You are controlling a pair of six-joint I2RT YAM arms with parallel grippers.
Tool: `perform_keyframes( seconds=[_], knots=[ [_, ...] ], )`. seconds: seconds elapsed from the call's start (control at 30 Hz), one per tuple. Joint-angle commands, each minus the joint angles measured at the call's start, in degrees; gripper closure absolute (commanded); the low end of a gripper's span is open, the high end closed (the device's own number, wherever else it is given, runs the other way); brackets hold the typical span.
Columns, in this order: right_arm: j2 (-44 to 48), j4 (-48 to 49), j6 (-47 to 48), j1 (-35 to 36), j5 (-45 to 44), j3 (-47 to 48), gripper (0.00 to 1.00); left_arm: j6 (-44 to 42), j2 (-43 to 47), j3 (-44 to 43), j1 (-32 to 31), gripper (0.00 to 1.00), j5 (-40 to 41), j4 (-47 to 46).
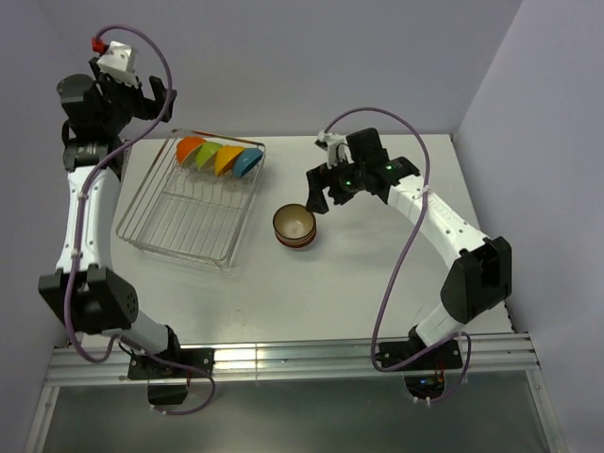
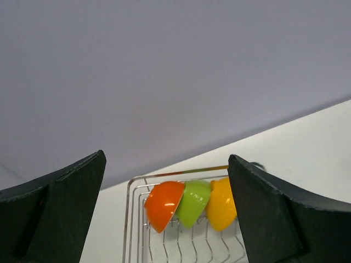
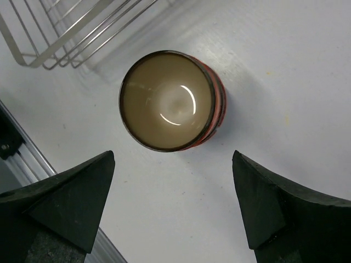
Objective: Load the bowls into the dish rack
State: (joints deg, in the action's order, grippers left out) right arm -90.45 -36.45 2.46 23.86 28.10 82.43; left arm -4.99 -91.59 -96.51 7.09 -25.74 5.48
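1. The right pincer (image 1: 324, 192) hangs above the middle of the worktop (image 1: 377, 283), jaws spread wide and gripping nothing. In its wrist view, the right pincer (image 3: 175, 219) has its dark fingers (image 3: 66, 203) flanking the lower part of the picture.
2. Just on its near-left side, a red-sided bowl (image 1: 294, 226) stands upright with its cream inside facing up. In the wrist view this bowl (image 3: 167, 101) lies ahead of the open jaws, apart from both fingers. It is the top bowl of a stack.
3. The dish rack (image 1: 179, 226) lies left of that bowl, close but not touching. One wire corner of the rack (image 3: 49, 33) shows near the bowl.
4. At the rack's far end, four bowls stand on edge in a row: orange (image 1: 192, 149), green (image 1: 209, 156), yellow-orange (image 1: 227, 160) and blue (image 1: 249, 162).
5. The left pincer (image 1: 156, 97) is raised beyond the far-left corner, jaws open and empty. Between the fingers of the left pincer (image 2: 164, 219) show the rack's rim (image 2: 134, 219) and the orange (image 2: 163, 204), green (image 2: 193, 201) and yellow-orange (image 2: 222, 204) bowls.
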Motion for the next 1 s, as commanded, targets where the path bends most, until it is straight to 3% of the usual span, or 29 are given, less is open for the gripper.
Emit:
perform_keyframes(
  seconds=[0.0,0.2,0.4,0.57,0.83,0.97],
  knots=[
    [0.28,-0.73,7.0,5.3,-4.81,1.77,0.06,2.89,7.64,6.21,0.99,0.01,-7.45,6.02],
    [-1.82,-4.24,17.91,13.05,-5.68,1.67,0.06,4.46,23.11,23.35,2.66,0.01,-15.39,8.76],
    [-7.88,-6.18,24.16,18.15,-7.79,4.14,0.09,13.69,31.21,32.77,2.84,0.01,-17.33,6.66],
    [-11.23,-4.16,25.4,20.09,-8.58,4.4,0.13,19.23,32.62,36.21,2.93,0.02,-19.17,4.37],
    [-14.22,-1.09,26.1,20.53,-9.9,2.91,0.24,20.55,32.79,37.45,2.84,0.03,-17.86,4.63],
    [-15.27,0.76,26.89,20.53,-12.1,1.68,0.35,21.17,32.79,38.06,2.84,0.04,-17.51,4.19]
  ],
)
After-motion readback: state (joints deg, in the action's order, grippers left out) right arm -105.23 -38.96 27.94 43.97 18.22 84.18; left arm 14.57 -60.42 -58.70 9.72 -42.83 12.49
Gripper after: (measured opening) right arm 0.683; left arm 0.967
